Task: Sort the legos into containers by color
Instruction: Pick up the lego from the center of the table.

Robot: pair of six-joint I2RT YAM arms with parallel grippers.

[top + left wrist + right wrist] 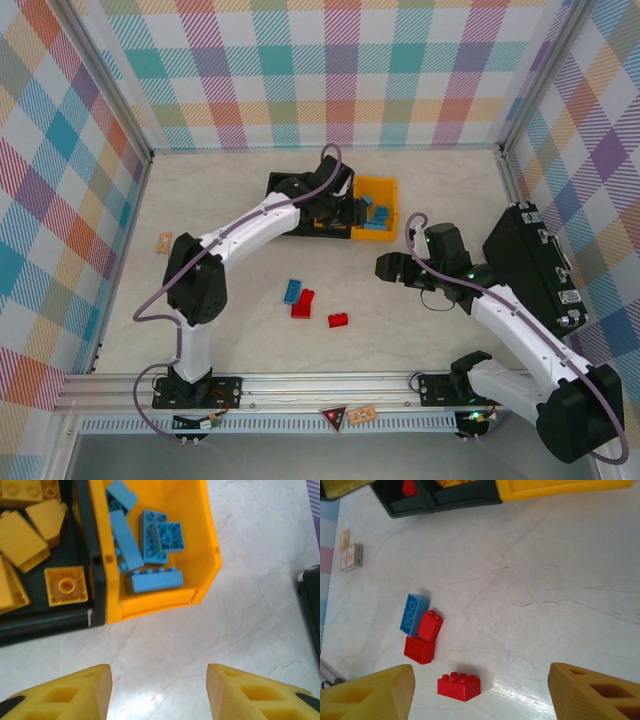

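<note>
top external view: the containers [280, 185] are sitting in a row toward the far edge of the table [230, 180], two black and a yellow bin [385, 183] at the right end. the left gripper [159, 692] is hanging just beside that row, its yellow fingers [65, 695] standing apart with bare table between them, gripping nothing. its wrist view is showing what the overhead one blurs: blue bricks [150, 580] are lying piled in the yellow bin, and yellow bricks [65, 585] are lying in the black bin [50, 625] touching it.

the right gripper [485, 705] is hovering near the middle of the table, claws wide apart and empty. from above, the loose legos [302, 300] are looking like one blue and two red. the right wrist view is making out four: a blue brick [414, 614] touching two red bricks [430, 625], and a lone red brick [459, 686] near them. it is also catching something red [410, 487] in the left-end black bin.

a large black case [530, 265] is lying by the right edge, its pale label too small to read. a patterned card [351, 557] is lying near the left edge, its print too blurred to read.
</note>
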